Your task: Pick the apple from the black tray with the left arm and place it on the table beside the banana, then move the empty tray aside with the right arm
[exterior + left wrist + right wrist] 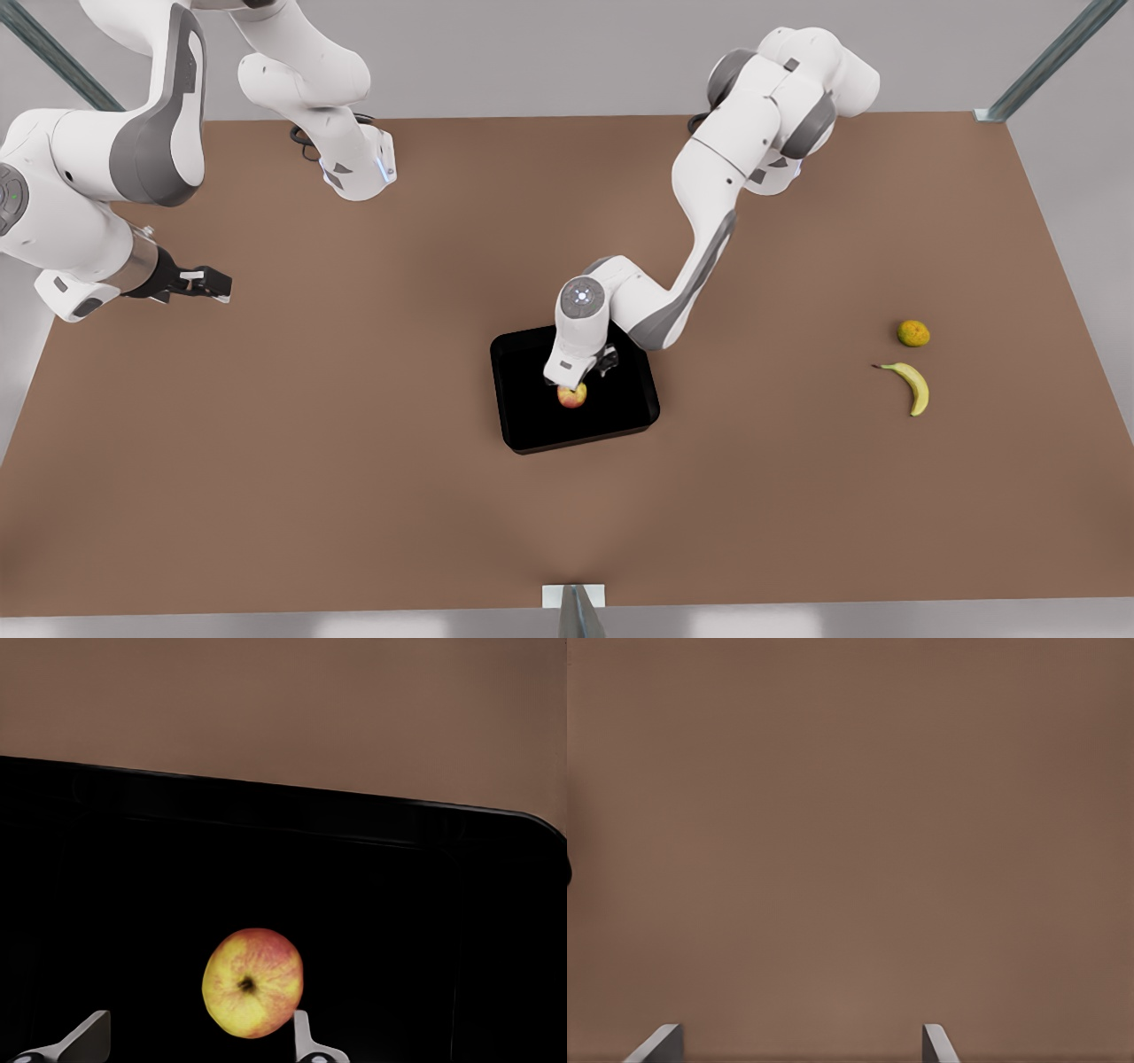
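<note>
The red-and-yellow apple [572, 396] [252, 983] lies in the black tray [620, 409] [266, 824] in the middle of the brown table [354, 496]. My left gripper [569, 384] [195, 1042] hangs just above the apple, open, its fingers either side of the fruit and one fingertip [301, 1036] close against it. The banana [913, 386] lies far off at the front view's right. Over bare table at the front view's left, my right gripper [217, 285] [797, 1045] waits, open and holding nothing.
A bumpy yellow-green round fruit [912, 333] sits just behind the banana. Bare tabletop stretches between the tray and the banana and all around the tray. Grey frame posts stand at the table's corners and front edge [574, 607].
</note>
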Robot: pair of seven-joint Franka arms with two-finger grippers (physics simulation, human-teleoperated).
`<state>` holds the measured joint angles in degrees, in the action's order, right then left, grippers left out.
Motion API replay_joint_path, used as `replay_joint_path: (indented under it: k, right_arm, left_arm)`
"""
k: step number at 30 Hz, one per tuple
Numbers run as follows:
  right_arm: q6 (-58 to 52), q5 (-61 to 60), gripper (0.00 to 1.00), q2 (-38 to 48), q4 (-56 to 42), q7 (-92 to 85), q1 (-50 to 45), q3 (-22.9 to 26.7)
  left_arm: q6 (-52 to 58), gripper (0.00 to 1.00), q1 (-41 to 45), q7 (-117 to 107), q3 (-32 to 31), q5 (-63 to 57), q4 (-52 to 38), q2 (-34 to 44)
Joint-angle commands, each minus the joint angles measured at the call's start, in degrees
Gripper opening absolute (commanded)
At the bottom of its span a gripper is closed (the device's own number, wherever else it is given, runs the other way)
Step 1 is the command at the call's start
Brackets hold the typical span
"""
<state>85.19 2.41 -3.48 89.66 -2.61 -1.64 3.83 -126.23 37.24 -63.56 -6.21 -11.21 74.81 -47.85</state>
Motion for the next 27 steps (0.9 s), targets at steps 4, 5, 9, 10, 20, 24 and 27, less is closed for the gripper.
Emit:
replay_joint_path:
  k: [4, 5, 9, 10, 20, 24, 27]
  right_arm:
    - [-0.03, 0.05, 1.0, 0.06, -0.01, 0.07, -0.12, -0.22]
    - [-0.03, 0.05, 1.0, 0.06, -0.01, -0.02, -0.04, -0.14]
    - [-0.03, 0.05, 1.0, 0.06, -0.01, -0.02, -0.12, -0.22]
    - [-0.03, -0.04, 1.0, 0.06, -0.01, -0.11, -0.03, -0.05]
    - [-0.03, 0.05, 1.0, 0.06, -0.01, -0.02, -0.03, -0.14]
    - [-0.03, 0.14, 1.0, 0.06, -0.01, 0.07, 0.05, -0.05]
    - [-0.03, 0.14, 1.0, 0.06, -0.01, 0.07, 0.05, -0.05]
  left_arm:
    - [-3.05, 1.0, 0.2, 3.7, -0.03, -2.94, 0.34, -2.07]
    - [-4.11, 1.0, 0.29, 3.88, -0.12, -3.02, 0.34, -2.42]
    - [-6.92, 1.0, 0.99, 3.35, -0.12, -3.29, -0.28, -3.74]
    - [-6.75, 1.0, 1.17, 3.7, -0.12, -3.29, -1.85, -4.18]
    - [-7.01, 1.0, 1.35, 3.53, 0.67, -5.39, -2.21, -7.52]
    - [-7.19, 1.0, 1.35, 3.62, 1.11, -5.57, -2.3, -7.96]
    - [-7.1, 0.72, 1.35, 3.35, 1.29, -5.57, -2.47, -8.05]
